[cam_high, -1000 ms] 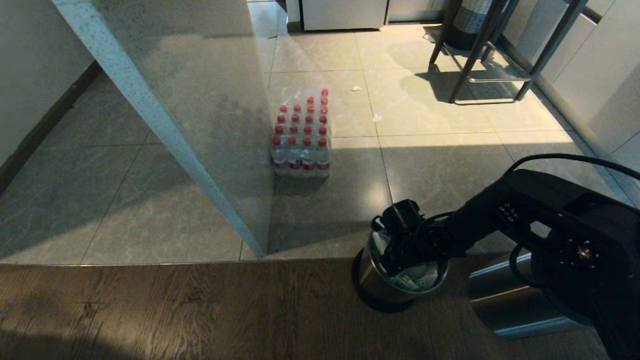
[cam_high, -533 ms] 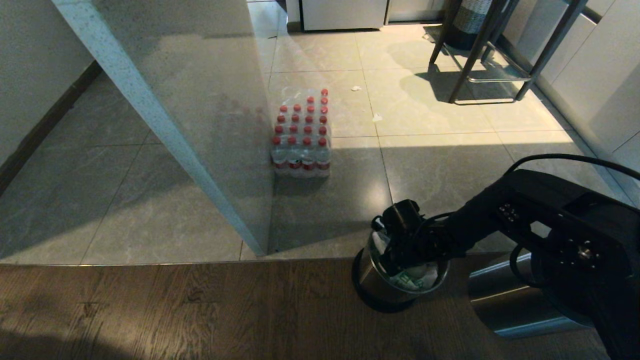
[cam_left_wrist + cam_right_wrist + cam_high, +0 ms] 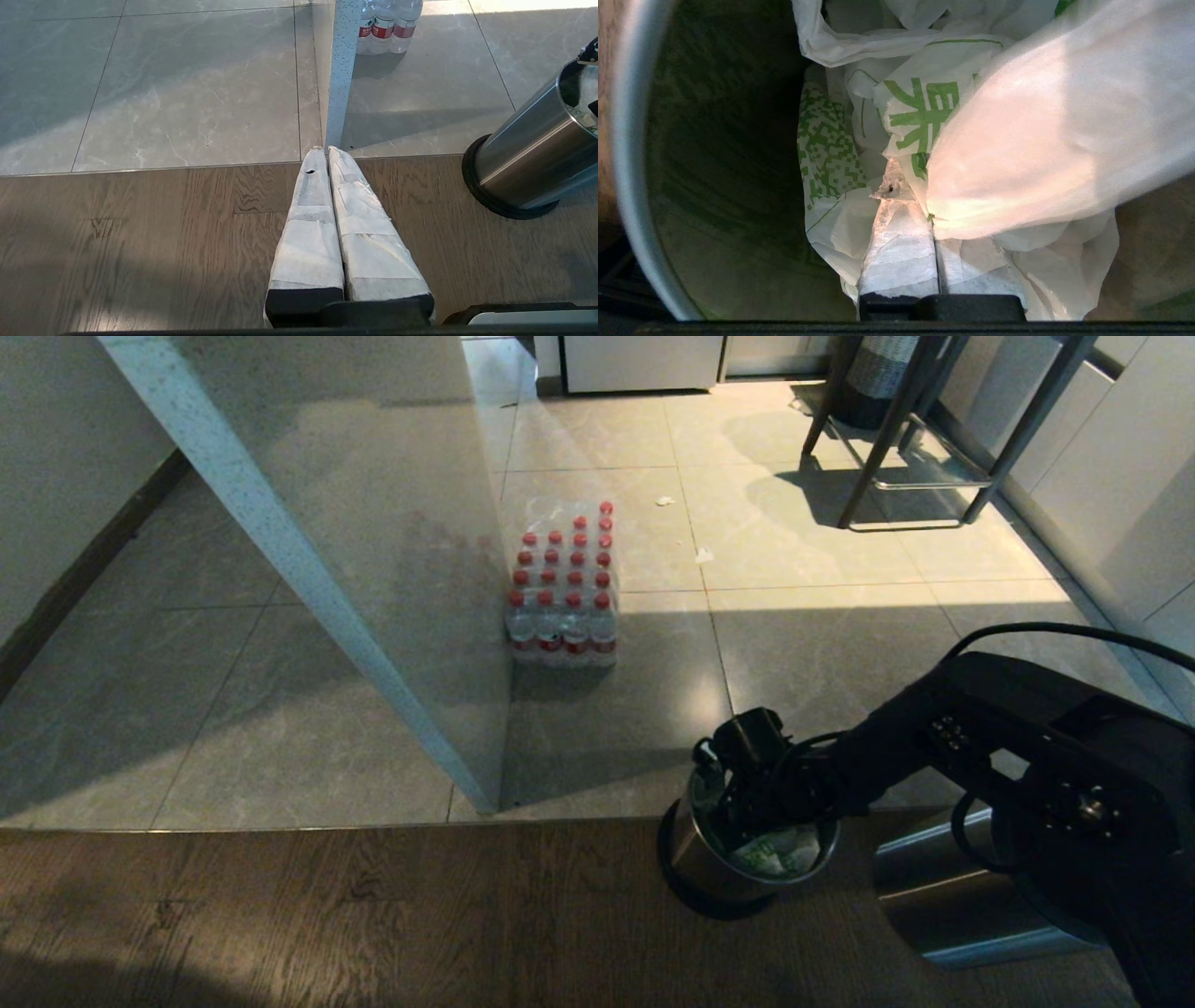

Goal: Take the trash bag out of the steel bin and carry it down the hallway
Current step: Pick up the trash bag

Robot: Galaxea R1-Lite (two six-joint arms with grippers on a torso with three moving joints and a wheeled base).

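Closing within the last second, right gripper (image 3: pixel 903 196) jaws now pinch the trash bag (image 3: pixel 920 116) inside the steel bin (image 3: pixel 738 859); lift-out likely next; left gripper (image 3: pixel 327 151) jaws pressed together, idle.

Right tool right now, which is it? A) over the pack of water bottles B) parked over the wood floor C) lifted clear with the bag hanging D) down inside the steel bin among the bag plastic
D: the right tool is down inside the steel bin, shut amid the trash bag.
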